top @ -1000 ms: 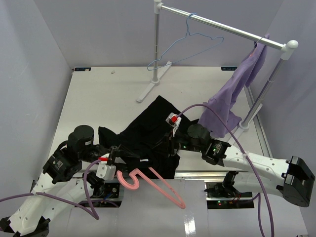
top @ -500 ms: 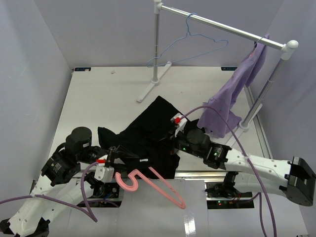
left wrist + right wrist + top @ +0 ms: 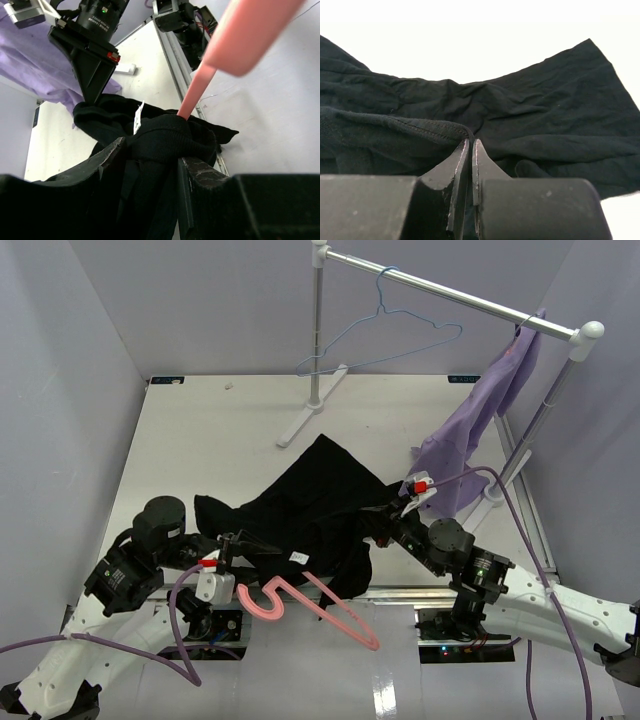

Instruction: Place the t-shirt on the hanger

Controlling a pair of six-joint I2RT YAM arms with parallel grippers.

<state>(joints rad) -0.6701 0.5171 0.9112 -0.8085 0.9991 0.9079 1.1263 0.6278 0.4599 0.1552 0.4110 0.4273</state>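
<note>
**A:** ok so where's everything sitting?

**B:** there's a white table [image 3: 200, 440], and the black soft cloth t-shirt [image 3: 320, 490] is sprawled over its near half, all bunched up at the front edge. the pink plastic hanger with the thick hook [image 3: 250, 30] sticks out past that edge, with one arm buried in the cloth.

**A:** and the claws?

**B:** left claw [image 3: 150, 165] is about halfway open, with a wad of shirt squeezed between its fingers. right claw [image 3: 471, 142] is pinched tight on a hem fold.

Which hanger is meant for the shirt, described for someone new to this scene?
Look along the white table's near edge, around its middle. The pink plastic hanger sits there, one end tucked into the black t-shirt. Unlike the thin blue wire hanger on the rail, it is thick.
</note>
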